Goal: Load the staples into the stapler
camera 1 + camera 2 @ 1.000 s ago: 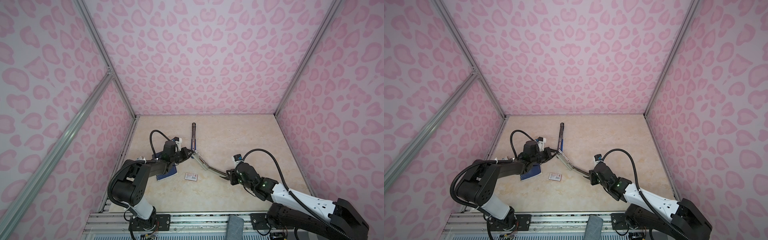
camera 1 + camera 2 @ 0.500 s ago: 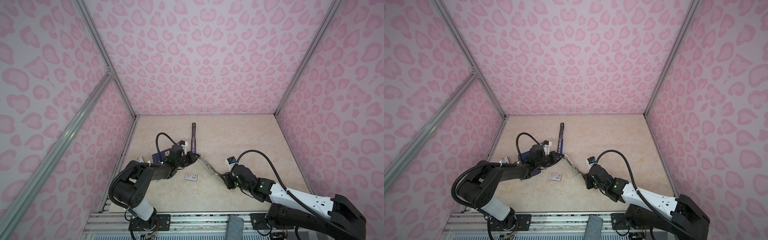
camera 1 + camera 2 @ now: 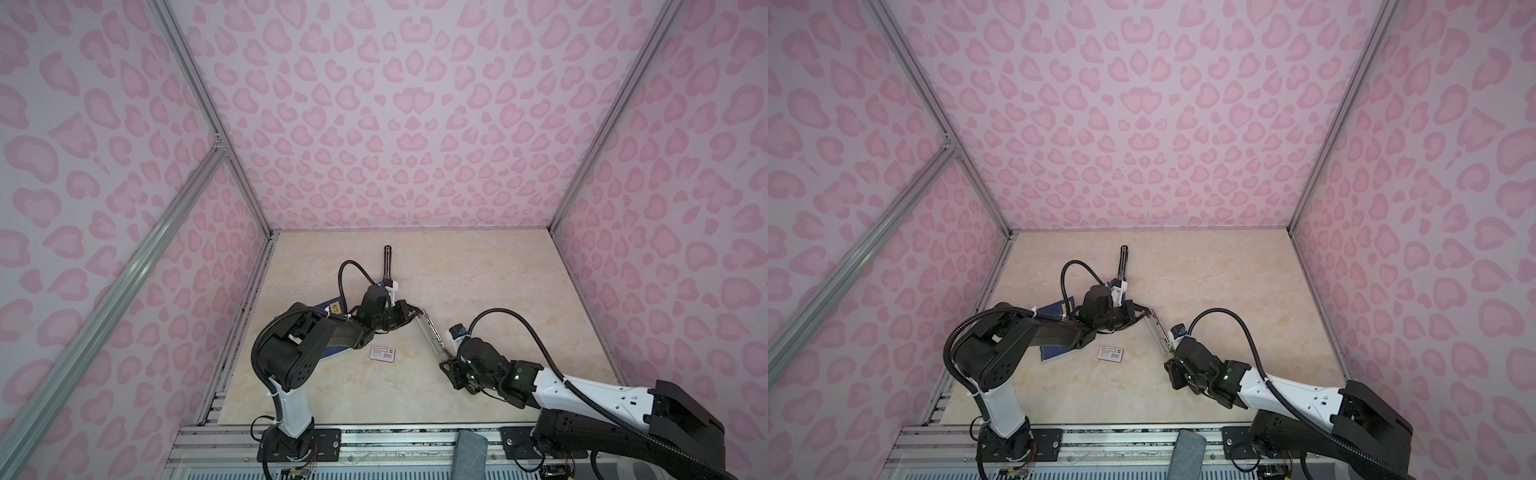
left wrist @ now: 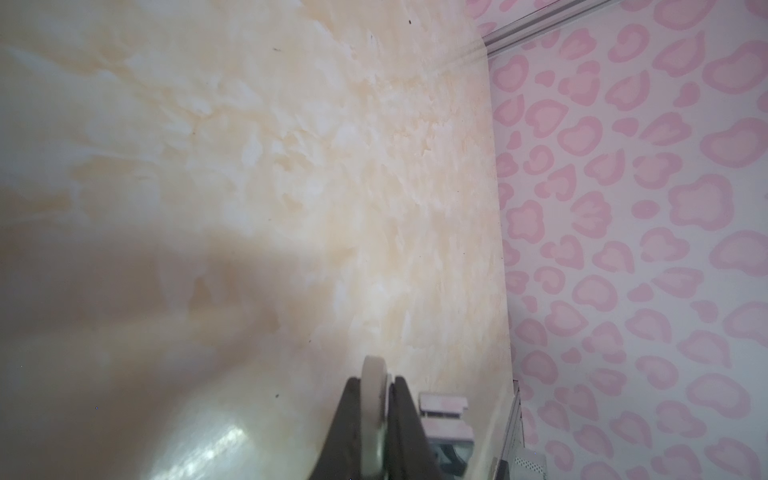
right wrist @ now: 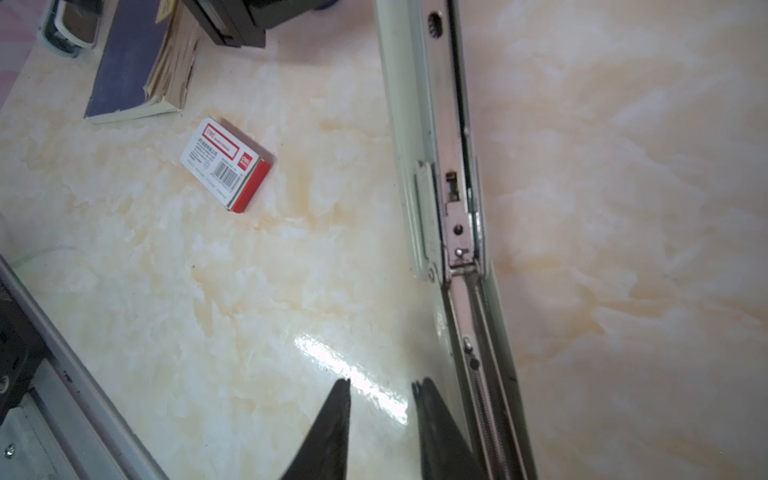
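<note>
At the far left a dark blue booklet (image 3: 332, 308) lies flat on the table (image 3: 498, 274), partly under the left arm. Just to its right sits the small white box (image 3: 382, 353), with its red label and barcode facing up. The box lies flat and is closed, so I cannot see if staples are in it. In both top views its long side runs left to right. Farther back, a thin dark stick (image 3: 388, 262) lies on the table and points at the back wall.

Then comes the left gripper (image 3: 409, 318). In the left wrist view its two dark fingers (image 4: 347, 424) are squeezed onto a thin pale edge. This is one end of the stapler (image 3: 430, 336). The stapler is near the middle of the table, between the two grippers. It is long and thin and folded open. It runs on a slant, from the left gripper toward the front right. In the right wrist view its pale green arm meets a metal channel at a hinge, and the two parts lie almost in one line. A long thin spring shows in the channel. I cannot tell if staples are in there.

Last, on the right, is the right gripper (image 5: 382, 395). Its two fingers stand apart with only bare table between them. One finger is just beside the metal channel.
</note>
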You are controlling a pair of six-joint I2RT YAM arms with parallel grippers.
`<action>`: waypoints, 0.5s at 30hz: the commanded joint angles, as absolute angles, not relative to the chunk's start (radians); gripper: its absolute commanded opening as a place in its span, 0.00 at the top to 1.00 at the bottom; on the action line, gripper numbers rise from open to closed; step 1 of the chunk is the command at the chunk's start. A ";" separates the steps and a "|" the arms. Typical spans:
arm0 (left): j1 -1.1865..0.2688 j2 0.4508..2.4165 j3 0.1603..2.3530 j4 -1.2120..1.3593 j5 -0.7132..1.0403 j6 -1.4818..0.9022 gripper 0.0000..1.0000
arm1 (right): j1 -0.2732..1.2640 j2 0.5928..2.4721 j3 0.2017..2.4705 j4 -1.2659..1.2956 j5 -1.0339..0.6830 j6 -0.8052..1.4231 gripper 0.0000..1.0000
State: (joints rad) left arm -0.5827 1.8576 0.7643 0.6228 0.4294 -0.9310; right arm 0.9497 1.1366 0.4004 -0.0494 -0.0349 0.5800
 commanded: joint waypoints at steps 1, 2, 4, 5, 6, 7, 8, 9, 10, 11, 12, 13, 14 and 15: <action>-0.583 1.872 0.756 0.532 0.380 -0.878 0.74 | 0.958 1.172 0.402 -0.019 -0.046 0.592 0.71; -0.583 1.874 0.754 0.531 0.377 -0.879 0.71 | 0.960 1.185 0.407 -0.019 -0.047 0.592 0.71; -0.583 1.873 0.750 0.523 0.368 -0.876 0.65 | 0.964 1.216 0.427 -0.029 -0.050 0.591 0.71; -0.583 1.871 0.749 0.520 0.366 -0.876 0.65 | 0.963 1.231 0.438 -0.039 -0.054 0.589 0.71; -0.583 1.869 0.749 0.516 0.362 -0.875 0.59 | 0.965 1.247 0.449 -0.044 -0.059 0.588 0.71; -0.583 1.864 0.749 0.511 0.359 -0.876 0.58 | 0.968 1.262 0.455 -0.045 -0.060 0.588 0.72; -0.583 1.857 0.747 0.506 0.356 -0.876 0.56 | 0.971 1.273 0.459 -0.044 -0.060 0.590 0.72; -0.583 1.847 0.747 0.501 0.351 -0.876 0.56 | 0.972 1.284 0.464 -0.045 -0.058 0.595 0.72; -0.582 1.837 0.745 0.491 0.342 -0.876 0.54 | 0.971 1.292 0.470 -0.050 -0.054 0.599 0.72; -0.582 1.822 0.743 0.480 0.333 -0.873 0.54 | 0.971 1.298 0.476 -0.059 -0.046 0.604 0.71; -0.581 1.805 0.740 0.466 0.320 -0.871 0.53 | 0.971 1.301 0.483 -0.074 -0.035 0.609 0.70; -0.581 1.791 0.735 0.454 0.310 -0.871 0.52 | 0.971 1.304 0.487 -0.084 -0.026 0.612 0.69; -0.580 1.774 0.731 0.442 0.303 -0.869 0.51 | 0.972 1.303 0.491 -0.096 -0.017 0.616 0.68; -0.578 1.757 0.727 0.428 0.295 -0.867 0.51 | 0.972 1.304 0.497 -0.111 -0.007 0.622 0.67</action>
